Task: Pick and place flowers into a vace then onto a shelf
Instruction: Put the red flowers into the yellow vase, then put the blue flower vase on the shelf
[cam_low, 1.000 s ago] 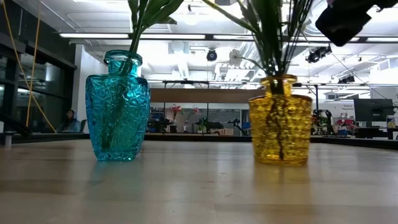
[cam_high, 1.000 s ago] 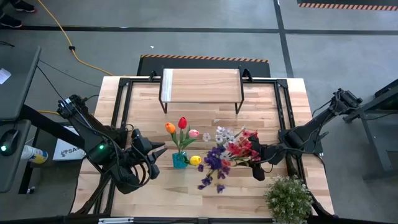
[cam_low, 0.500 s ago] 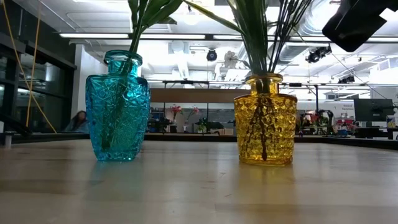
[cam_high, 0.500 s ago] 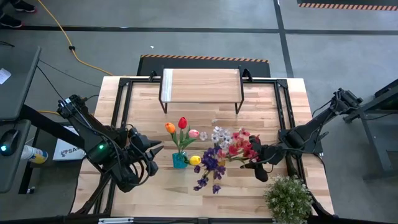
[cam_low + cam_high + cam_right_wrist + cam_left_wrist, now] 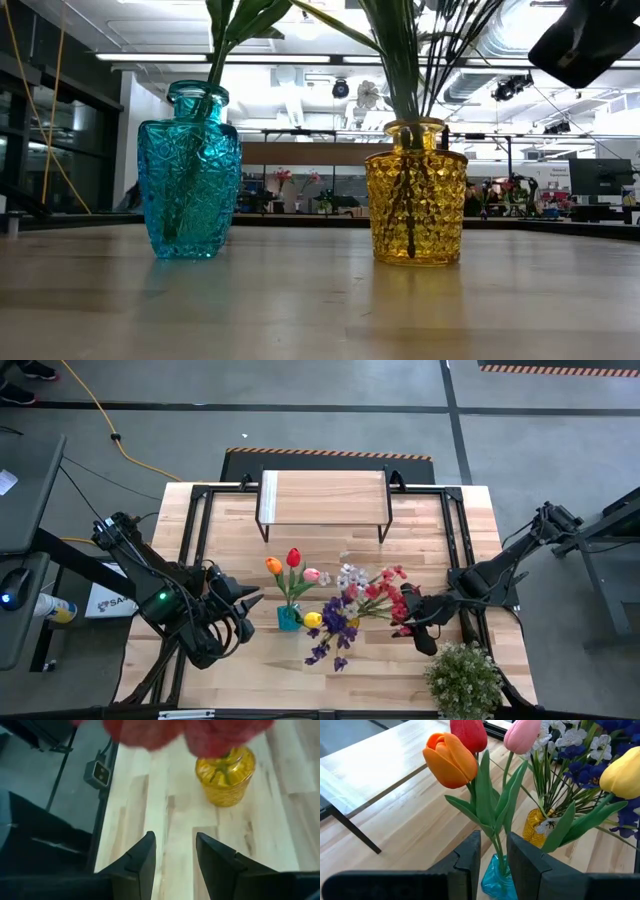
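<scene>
The left gripper (image 5: 492, 857) was seen with its fingers apart, empty, and the teal vase (image 5: 289, 617) with tulips (image 5: 451, 759) stood just ahead of it. The right gripper (image 5: 174, 852) was parted too, holding nothing; the yellow vase (image 5: 224, 776) with sprays (image 5: 345, 610) was near, in front. The shelf (image 5: 323, 497) stood well beyond both.

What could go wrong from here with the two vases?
1. The yellow vase stands close to the teal vase, and its sprays mingle with the tulips. Lifting either may snag blooms and tip the other.
2. Red blooms crowd the right gripper's wrist view, so reaching in could knock the yellow vase.
</scene>
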